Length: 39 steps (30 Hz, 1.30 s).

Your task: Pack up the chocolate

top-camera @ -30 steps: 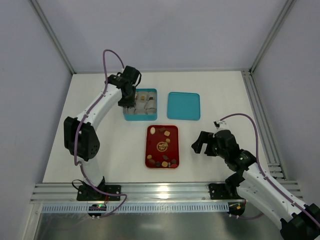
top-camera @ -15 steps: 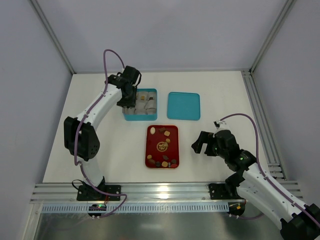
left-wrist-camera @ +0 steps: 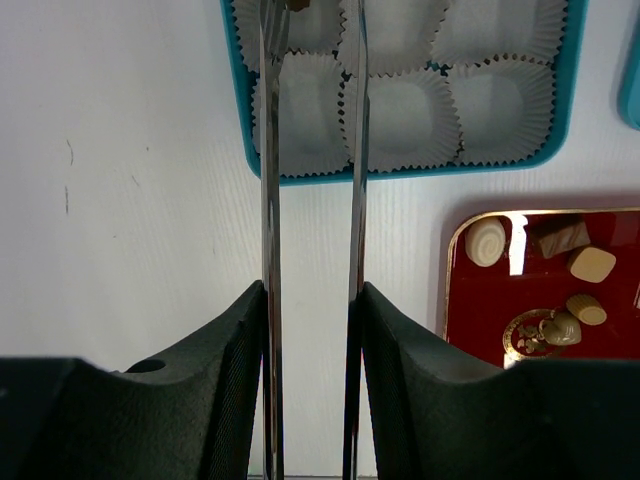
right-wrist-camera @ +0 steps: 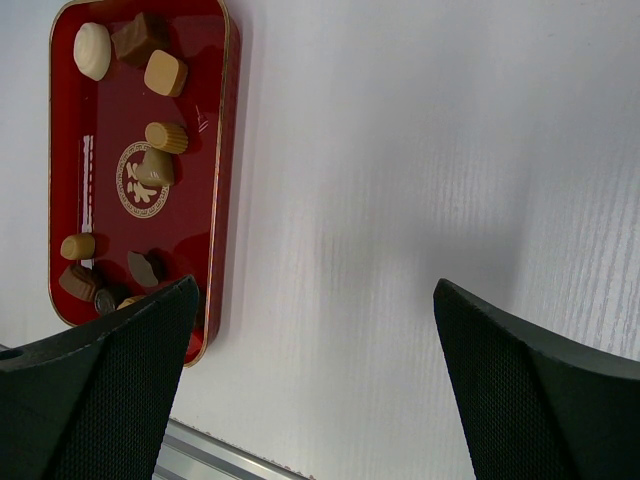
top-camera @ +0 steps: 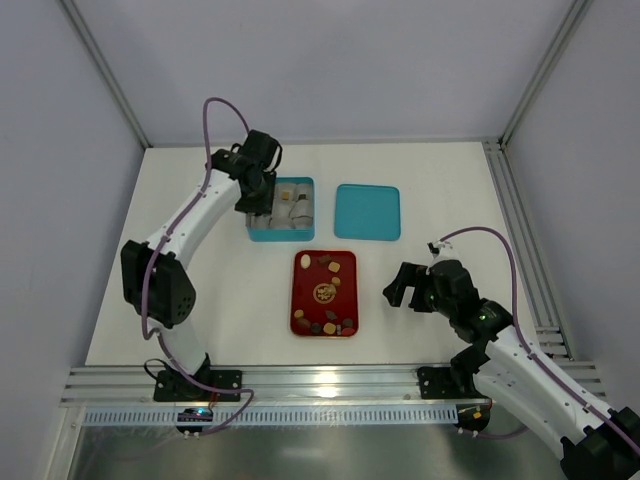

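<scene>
Several small chocolate pieces [top-camera: 326, 267], brown, tan and cream, lie in the red tray [top-camera: 310, 290]; they also show as pieces [right-wrist-camera: 165, 72] in the right wrist view and pieces [left-wrist-camera: 592, 263] in the left wrist view. My left gripper [top-camera: 258, 192] hangs over the left side of the teal box [top-camera: 280, 239], its fingers [left-wrist-camera: 240, 330] shut on thin metal tongs [left-wrist-camera: 270, 150]. The tong tips stand apart over paper cups [left-wrist-camera: 395, 115], with a brown piece [left-wrist-camera: 297, 4] between them at the frame's top edge. My right gripper [top-camera: 398, 286] rests open and empty, right of the tray.
The teal lid [top-camera: 367, 212] lies flat to the right of the box. An aluminium rail [top-camera: 320, 385] runs along the near edge of the table, and the enclosure walls close in the other sides.
The tongs' blades have spread a little as my left gripper eased its squeeze. The left arm's elbow shifted slightly left. The right arm has not moved.
</scene>
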Each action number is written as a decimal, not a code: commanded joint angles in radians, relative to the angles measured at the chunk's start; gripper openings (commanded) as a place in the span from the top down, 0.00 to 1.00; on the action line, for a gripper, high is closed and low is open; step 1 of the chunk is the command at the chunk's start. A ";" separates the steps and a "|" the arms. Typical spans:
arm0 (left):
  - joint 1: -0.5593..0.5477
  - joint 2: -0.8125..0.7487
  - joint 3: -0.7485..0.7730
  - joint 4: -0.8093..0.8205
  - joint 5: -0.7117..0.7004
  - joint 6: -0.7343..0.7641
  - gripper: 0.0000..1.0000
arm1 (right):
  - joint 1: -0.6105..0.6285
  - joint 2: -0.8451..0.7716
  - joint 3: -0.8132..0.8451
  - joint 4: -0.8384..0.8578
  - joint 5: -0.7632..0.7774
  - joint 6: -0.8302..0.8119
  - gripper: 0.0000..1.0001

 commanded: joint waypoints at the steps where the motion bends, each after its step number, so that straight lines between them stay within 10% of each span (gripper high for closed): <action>1: -0.033 -0.108 0.031 -0.013 0.025 0.005 0.60 | 0.004 0.006 0.027 0.036 -0.003 -0.006 0.00; 21: -0.370 -0.372 -0.257 -0.031 0.022 -0.132 0.59 | 0.004 0.003 0.038 0.025 0.008 0.003 0.00; 39: -0.437 -0.339 -0.368 0.013 -0.015 -0.172 0.59 | 0.004 0.001 0.021 0.031 0.008 0.006 0.00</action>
